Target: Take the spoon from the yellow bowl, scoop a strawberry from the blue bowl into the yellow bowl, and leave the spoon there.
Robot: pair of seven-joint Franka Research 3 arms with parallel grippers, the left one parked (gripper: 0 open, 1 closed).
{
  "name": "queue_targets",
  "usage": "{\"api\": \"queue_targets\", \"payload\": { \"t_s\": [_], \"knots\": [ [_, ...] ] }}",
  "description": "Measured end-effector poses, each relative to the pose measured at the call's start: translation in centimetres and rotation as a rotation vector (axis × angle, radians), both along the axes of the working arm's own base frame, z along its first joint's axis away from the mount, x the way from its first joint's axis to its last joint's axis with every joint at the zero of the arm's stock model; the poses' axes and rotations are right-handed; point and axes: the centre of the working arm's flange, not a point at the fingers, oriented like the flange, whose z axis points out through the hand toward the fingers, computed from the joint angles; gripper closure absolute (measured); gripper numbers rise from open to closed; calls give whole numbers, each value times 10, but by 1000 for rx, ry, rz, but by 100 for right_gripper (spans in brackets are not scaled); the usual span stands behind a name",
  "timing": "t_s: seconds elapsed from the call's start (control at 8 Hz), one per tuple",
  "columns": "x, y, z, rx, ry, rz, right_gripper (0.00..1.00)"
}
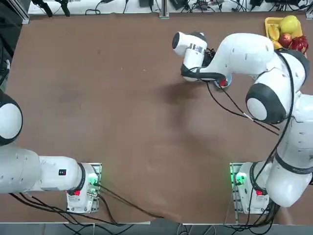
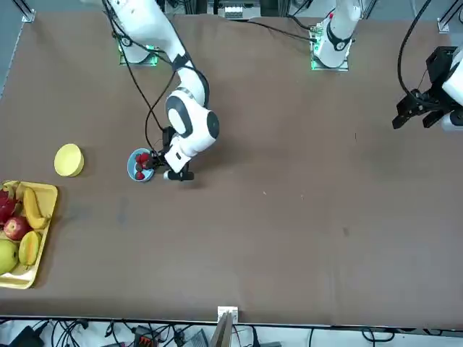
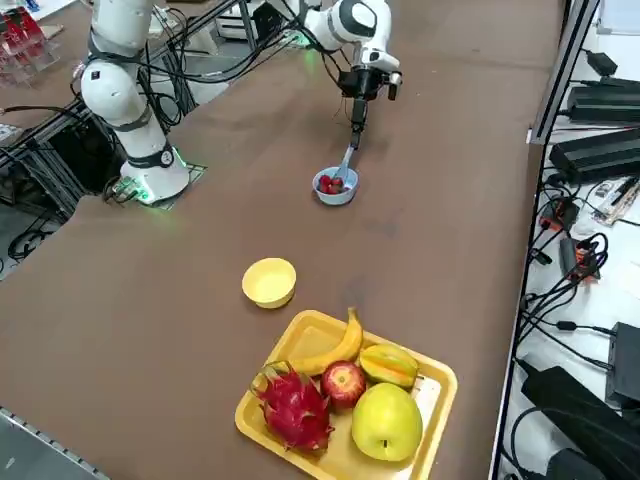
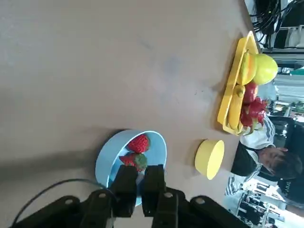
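Observation:
My right gripper [image 3: 356, 122] hangs just above the blue bowl [image 3: 335, 188], shut on the handle of the pale spoon [image 3: 347, 158]. The spoon slants down from the fingers, and its tip reaches into the bowl among the strawberries [image 3: 331, 184]. In the wrist view the two fingers [image 4: 126, 184] stand close together over the blue bowl's [image 4: 110, 159] rim, with two strawberries [image 4: 138, 143] just beyond them. The yellow bowl [image 3: 270, 282] sits empty between the blue bowl and the fruit tray. From the front, the blue bowl [image 2: 139, 165] lies right beside the gripper [image 2: 176, 170] and the yellow bowl [image 2: 69, 160] further out.
A yellow rectangular tray [image 3: 425, 420] with a banana, an apple, a dragon fruit and other fruit stands near the table's corner, past the yellow bowl. A person [image 4: 266, 161] sits beyond the table's edge in the wrist view. In the top view the arm [image 1: 244, 49] covers most of the blue bowl.

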Motion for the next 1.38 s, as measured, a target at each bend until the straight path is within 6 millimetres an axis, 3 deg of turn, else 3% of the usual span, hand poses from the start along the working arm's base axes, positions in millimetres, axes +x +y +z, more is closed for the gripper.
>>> {"api": "queue_targets", "payload": {
  "t_s": [1.38],
  "knots": [
    [-22, 22, -15, -186, -10, 96, 90]
  ]
}}
